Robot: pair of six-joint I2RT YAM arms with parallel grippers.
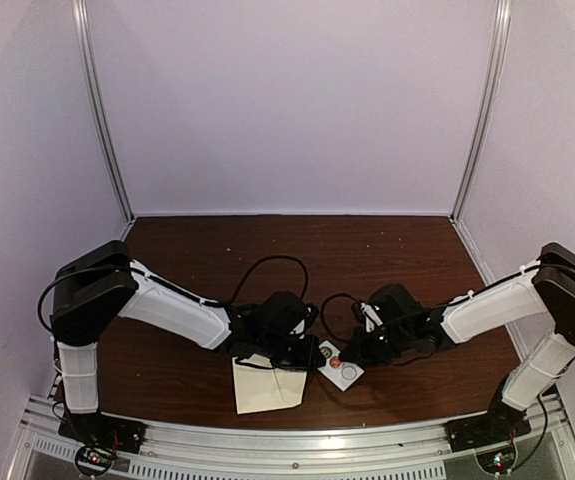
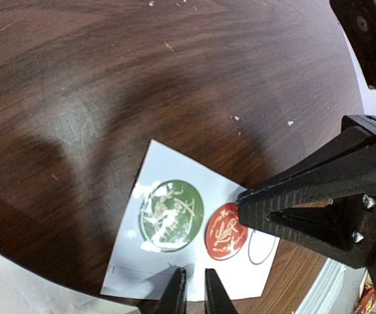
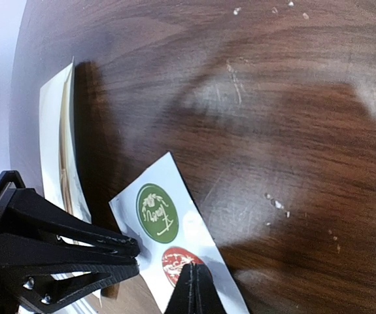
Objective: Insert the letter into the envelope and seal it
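Observation:
The cream envelope [image 1: 267, 388] lies flat near the front edge, and its layered side [image 3: 55, 131] shows in the right wrist view. The letter is not visible. Right of it lies a white sticker card [image 1: 349, 376] [image 2: 165, 167] with a green sticker [image 2: 171, 214] and a red sticker [image 2: 223, 232] [image 3: 174, 260]. My right gripper [image 3: 195, 267] [image 2: 240, 204] is shut with its tips on the red sticker's rim; the sticker still looks flat. My left gripper [image 2: 194, 271] [image 3: 134, 255] is almost shut, a thin slit between the tips, resting on the card's edge beside the envelope.
An empty round outline [image 2: 261, 247] on the card marks a spot with no sticker. Both arms' cables loop over the dark wooden table [image 1: 217, 260] behind the grippers. Pale walls enclose the back and sides, and a metal rail [image 1: 297, 440] runs along the front.

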